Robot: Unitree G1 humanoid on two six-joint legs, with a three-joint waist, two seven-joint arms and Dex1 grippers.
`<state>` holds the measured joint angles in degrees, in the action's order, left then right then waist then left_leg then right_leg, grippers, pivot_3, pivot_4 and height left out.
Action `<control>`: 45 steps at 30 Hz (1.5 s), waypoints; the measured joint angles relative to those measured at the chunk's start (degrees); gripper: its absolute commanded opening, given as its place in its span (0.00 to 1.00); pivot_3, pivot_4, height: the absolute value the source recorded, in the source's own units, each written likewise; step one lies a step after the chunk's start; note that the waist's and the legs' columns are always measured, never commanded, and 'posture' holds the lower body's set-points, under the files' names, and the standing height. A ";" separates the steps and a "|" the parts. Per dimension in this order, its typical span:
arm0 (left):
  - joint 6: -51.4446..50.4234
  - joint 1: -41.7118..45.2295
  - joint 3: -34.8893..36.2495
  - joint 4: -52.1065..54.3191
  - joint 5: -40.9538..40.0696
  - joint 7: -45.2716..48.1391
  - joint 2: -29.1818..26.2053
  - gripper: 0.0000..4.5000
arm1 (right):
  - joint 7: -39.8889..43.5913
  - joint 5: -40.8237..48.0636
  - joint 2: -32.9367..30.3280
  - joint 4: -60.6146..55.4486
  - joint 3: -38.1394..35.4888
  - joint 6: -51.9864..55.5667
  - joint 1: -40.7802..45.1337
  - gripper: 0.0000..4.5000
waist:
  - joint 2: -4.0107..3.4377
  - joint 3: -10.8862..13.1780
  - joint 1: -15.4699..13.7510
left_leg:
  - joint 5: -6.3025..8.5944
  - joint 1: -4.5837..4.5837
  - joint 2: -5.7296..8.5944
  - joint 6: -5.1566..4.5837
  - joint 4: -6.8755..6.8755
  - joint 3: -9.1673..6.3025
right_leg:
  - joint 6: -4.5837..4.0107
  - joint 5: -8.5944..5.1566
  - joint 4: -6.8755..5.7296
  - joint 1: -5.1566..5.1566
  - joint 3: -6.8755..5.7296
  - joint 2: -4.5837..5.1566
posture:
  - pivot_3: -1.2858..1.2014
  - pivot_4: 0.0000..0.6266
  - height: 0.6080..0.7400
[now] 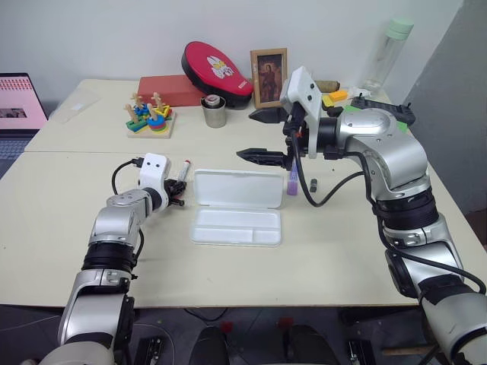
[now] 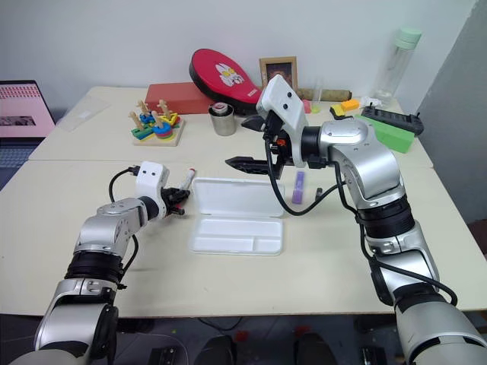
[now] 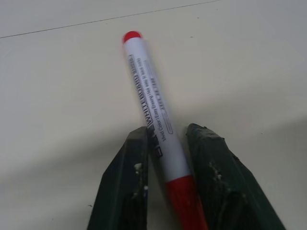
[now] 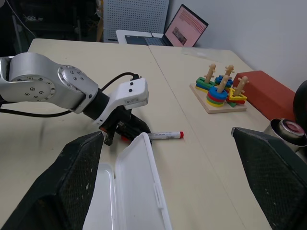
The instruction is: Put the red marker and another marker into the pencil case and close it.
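Right, from the head cam: the left gripper [image 1: 178,199] is closing around the red marker [image 1: 183,172], which lies on the table [image 1: 68,198] just left of the open pencil case [image 1: 236,207]; the right gripper [image 1: 266,137] hangs spread wide above the case's far side, w/ the purple marker [image 1: 292,181] lying just right of the lid. Left wrist cam: both fingers [image 3: 211,163] straddle the barrel near its red cap end, so I'd grip it, lift straight up, keep it level, carry it right over the tray and lower before letting go. Barrel print reads "WHITEBOARD MARKER" and "Vivid Color", approx. Right wrist cam: wide-apart fingers frame the case; no other legible writing.
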<state>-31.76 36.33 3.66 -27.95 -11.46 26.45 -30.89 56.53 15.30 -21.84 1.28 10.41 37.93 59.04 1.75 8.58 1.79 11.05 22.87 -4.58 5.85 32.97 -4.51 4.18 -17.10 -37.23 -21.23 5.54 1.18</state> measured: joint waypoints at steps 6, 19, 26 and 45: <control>0.94 0.26 0.16 -0.96 0.15 0.31 0.01 0.10 | -0.24 0.12 -0.01 0.00 0.00 0.03 -0.01 1.00 | 0.00 0.00 0.00 | 0.00 0.00 0.00 0.00 0.00 0.00 | 0.00 0.00 -0.01 0.00 0.00 0.00 | 0.52 0.24 1.00; 12.57 -0.27 7.87 11.34 -4.37 12.22 -9.64 0.10 | 3.94 11.91 -8.36 -11.11 -6.33 5.73 -7.37 1.00 | -0.05 0.05 -0.34 | 0.01 0.09 0.02 0.02 -0.09 0.03 | 0.00 0.00 0.20 0.03 -0.02 0.08 | 0.52 0.24 1.00; 11.00 -0.91 -4.83 29.07 -10.89 37.33 -13.09 0.10 | 4.27 15.84 -14.97 -17.85 -7.89 9.77 -15.97 1.00 | -0.11 0.08 0.17 | 0.01 0.01 -0.02 -0.02 -0.01 0.03 | 0.02 -0.01 0.14 0.07 0.03 -0.01 | 0.52 0.24 1.00; 23.49 5.21 -22.09 13.79 5.51 54.15 -11.51 0.10 | -7.57 19.78 -16.49 -26.53 -11.41 14.12 -24.97 1.00 | -0.18 0.13 -0.09 | 0.01 0.10 -0.02 -0.06 0.00 0.01 | 0.00 -0.03 0.19 -0.01 0.09 -0.06 | 0.52 0.24 1.00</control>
<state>-8.27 41.54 -18.43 -14.17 -5.95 80.59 -42.40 48.96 35.08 -38.33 -25.25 -0.99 52.05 34.07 1.57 8.70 1.70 11.06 22.97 -4.60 5.78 32.97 -4.49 4.18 -17.13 -37.04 -21.24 5.62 1.12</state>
